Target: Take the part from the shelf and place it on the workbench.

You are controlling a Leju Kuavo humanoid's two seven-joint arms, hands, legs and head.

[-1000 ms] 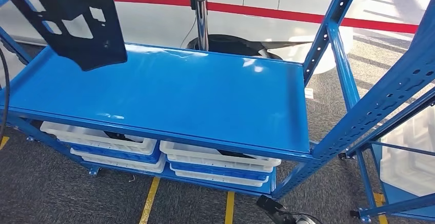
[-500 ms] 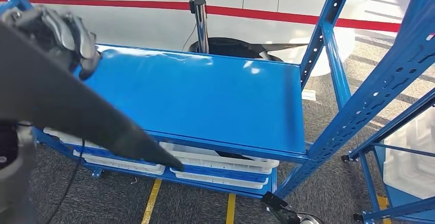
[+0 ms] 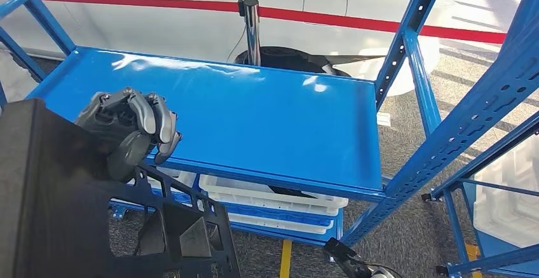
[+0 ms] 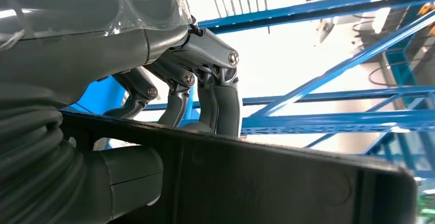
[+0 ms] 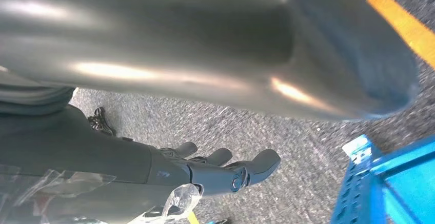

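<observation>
One left hand [image 3: 130, 132] gripping one black part [image 3: 70, 214], one blue shelf [image 3: 267, 125]

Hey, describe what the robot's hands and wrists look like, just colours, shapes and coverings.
The left hand is dark grey with lighter grey, segmented fingers joined by small round metal pivots. Behind it sit a grey ribbed cover and clear plastic wrap. The right hand is likewise dark grey with rounded fingertips, and crinkled clear plastic shows at its wrist.
</observation>
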